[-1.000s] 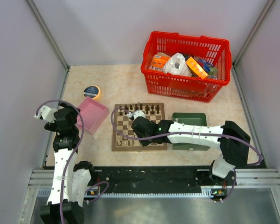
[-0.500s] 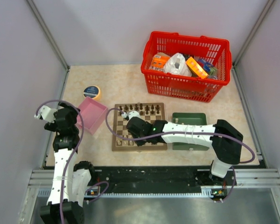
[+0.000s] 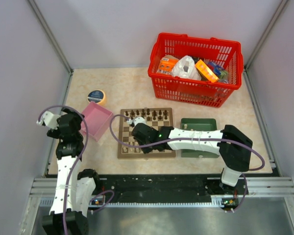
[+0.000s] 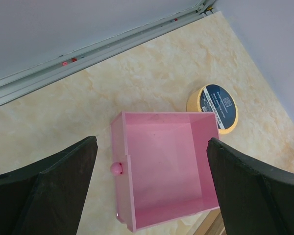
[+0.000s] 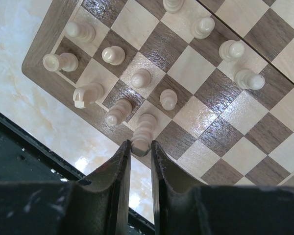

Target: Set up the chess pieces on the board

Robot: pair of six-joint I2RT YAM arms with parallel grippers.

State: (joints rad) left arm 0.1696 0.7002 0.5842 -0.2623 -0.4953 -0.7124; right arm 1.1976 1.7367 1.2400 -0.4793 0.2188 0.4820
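Note:
In the right wrist view my right gripper (image 5: 140,147) is shut on the head of a pale cream chess piece (image 5: 144,128). The piece stands on a cream square in the board's (image 5: 210,117) edge row. Several other cream pieces (image 5: 112,55) stand around it near the board's corner. From above, the right arm (image 3: 186,139) reaches left across the board (image 3: 125,152) and hides its middle. Dark pieces (image 3: 159,114) line the far row. My left gripper (image 4: 152,142) hangs open and empty over a pink box (image 4: 161,166).
A red basket (image 3: 196,68) full of packets stands at the back right. A green tray (image 3: 203,122) lies right of the board, partly under the right arm. The pink box (image 3: 98,120) is left of the board, with a tape roll (image 3: 96,95) behind it.
The right arm's wrist has shifted left over the board, most of it in the first half second. The left arm has not moved.

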